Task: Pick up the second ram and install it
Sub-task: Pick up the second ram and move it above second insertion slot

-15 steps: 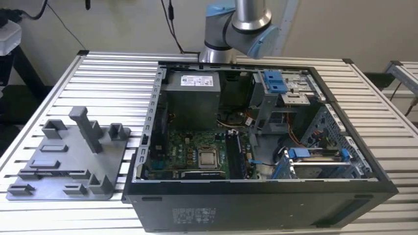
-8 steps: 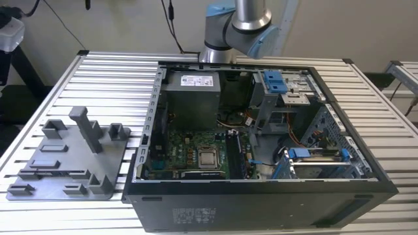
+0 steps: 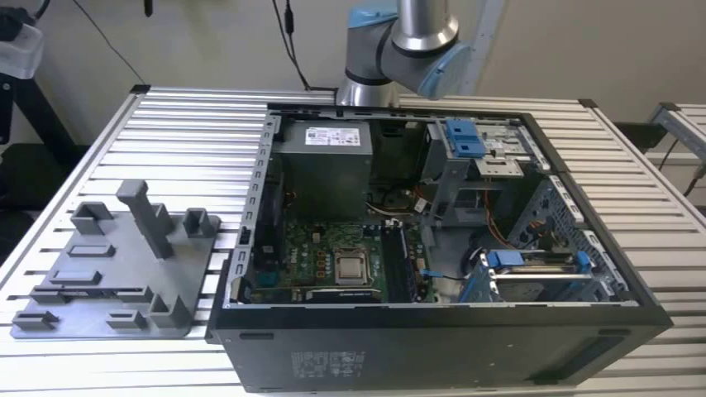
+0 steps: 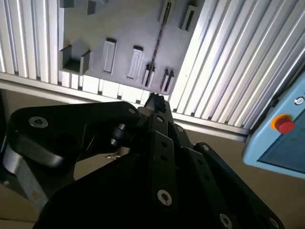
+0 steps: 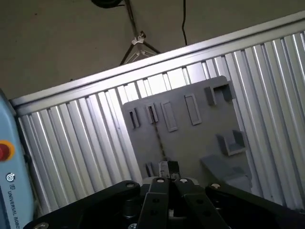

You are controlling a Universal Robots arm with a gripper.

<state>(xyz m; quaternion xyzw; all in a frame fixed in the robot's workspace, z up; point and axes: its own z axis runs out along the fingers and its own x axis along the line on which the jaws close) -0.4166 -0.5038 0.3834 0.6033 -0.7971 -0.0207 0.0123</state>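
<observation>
The second ram (image 3: 97, 290) is a thin dark strip lying in a slot of the grey tray (image 3: 121, 266), at the exterior view's left. Both wrist views show it edge-on as a dark line (image 4: 158, 38) (image 5: 159, 140) running across the tray (image 4: 124, 24) (image 5: 190, 138). My gripper (image 4: 155, 101) (image 5: 168, 168) hangs high above the tray, well apart from the ram. Its black fingers meet at the tips, shut, with nothing seen between them. The arm (image 3: 403, 41) reaches up out of the exterior view at the back.
An open computer case (image 3: 574, 273) lies on the slatted aluminium table (image 3: 188, 132), with its motherboard (image 3: 331, 256) and power supply (image 3: 322, 165) exposed. Grey holder blocks and a tall post (image 3: 149, 217) stand on the tray. A teach pendant (image 4: 281, 129) (image 5: 9, 162) is beside the table.
</observation>
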